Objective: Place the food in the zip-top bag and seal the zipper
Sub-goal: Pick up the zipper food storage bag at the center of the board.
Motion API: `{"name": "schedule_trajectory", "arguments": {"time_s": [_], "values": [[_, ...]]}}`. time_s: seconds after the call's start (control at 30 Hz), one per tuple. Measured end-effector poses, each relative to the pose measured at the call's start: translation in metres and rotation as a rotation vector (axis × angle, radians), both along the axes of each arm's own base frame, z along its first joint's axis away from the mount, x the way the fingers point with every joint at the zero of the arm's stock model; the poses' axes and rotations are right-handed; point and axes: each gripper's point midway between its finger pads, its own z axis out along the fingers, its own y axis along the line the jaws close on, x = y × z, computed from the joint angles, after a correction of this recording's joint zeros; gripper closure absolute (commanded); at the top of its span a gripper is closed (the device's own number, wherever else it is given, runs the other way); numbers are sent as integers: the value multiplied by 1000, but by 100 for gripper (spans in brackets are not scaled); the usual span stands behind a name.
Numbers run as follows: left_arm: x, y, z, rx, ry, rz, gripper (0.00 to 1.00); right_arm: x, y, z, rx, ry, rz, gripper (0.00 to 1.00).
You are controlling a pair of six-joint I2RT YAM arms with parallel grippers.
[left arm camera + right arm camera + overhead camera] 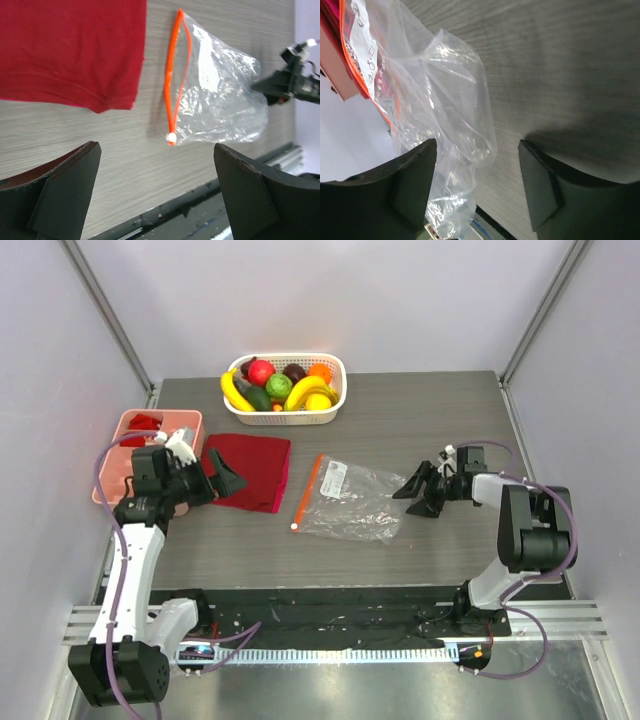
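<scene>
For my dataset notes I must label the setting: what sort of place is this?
Probably a robot lab test cell: plain panel walls enclose the table, two arms are bolted at its edge, and a basket holds toy food.

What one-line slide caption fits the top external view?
Clear crinkly zip-top bag lies between the left hand and right hand; glossy toy food sits in the white slotted basket.

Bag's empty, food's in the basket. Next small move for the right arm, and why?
Probably ease the right gripper sideways onto the crinkled end of the zip-top bag, then pinch. Its fingers stand apart over mostly bare table; plastic reaches only one finger. The bag lies flat and loose, so it likely needs holding before loading.
</scene>
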Motion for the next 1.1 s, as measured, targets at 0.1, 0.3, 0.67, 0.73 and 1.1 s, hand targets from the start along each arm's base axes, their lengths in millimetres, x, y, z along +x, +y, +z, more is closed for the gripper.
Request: {"name": "schedule_trajectory", "arguments": {"time_s": [0.1,0.3,0.67,0.73,1.1], "values": [[-2,-10,-10,-59,19,-31,0,10,5,-5,29,5,24,60],[5,-25,-20,-171,38,-72,0,30,13,-10,111,5,89,96],[19,-33,-36,-272,74,-63,9,44,34,45,322,-182,261,99],[22,-33,-42,-282,95,-54,11,42,37,58,353,-220,280,99],[21,-36,-80,-315,143,-48,29,25,45,122,444,-383,363,99]]}}
